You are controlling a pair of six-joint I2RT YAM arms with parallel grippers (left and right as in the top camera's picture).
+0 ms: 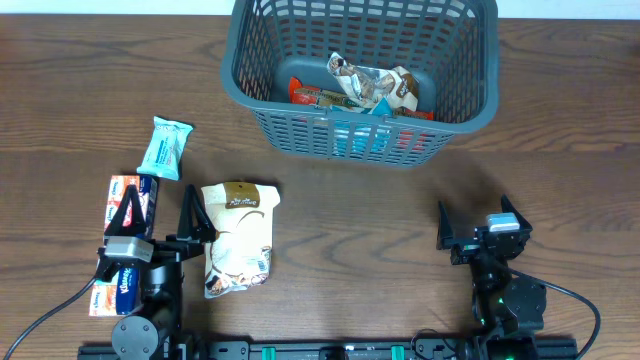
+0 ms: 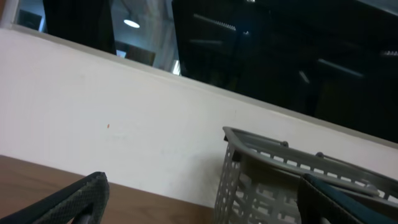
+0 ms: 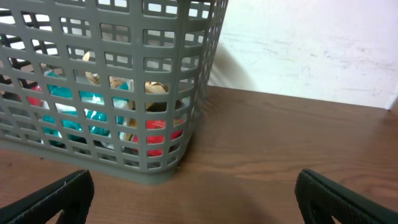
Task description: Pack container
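The dark grey slotted container (image 1: 250, 85) stands at the back middle of the table with several snack packets (image 1: 372, 88) inside. It also shows in the left wrist view (image 2: 249, 180) and the right wrist view (image 3: 124, 93). On the table lie a teal packet (image 1: 164, 148), a white and brown pouch (image 1: 238, 238) and a red, white and blue packet (image 1: 124, 240) partly under my left arm. My left gripper (image 1: 160, 215) is open and empty above these. My right gripper (image 1: 475, 228) is open and empty at the front right.
A white wall (image 2: 124, 124) runs behind the table's far edge. Bare wooden table (image 1: 360, 230) lies between the two arms and in front of the container.
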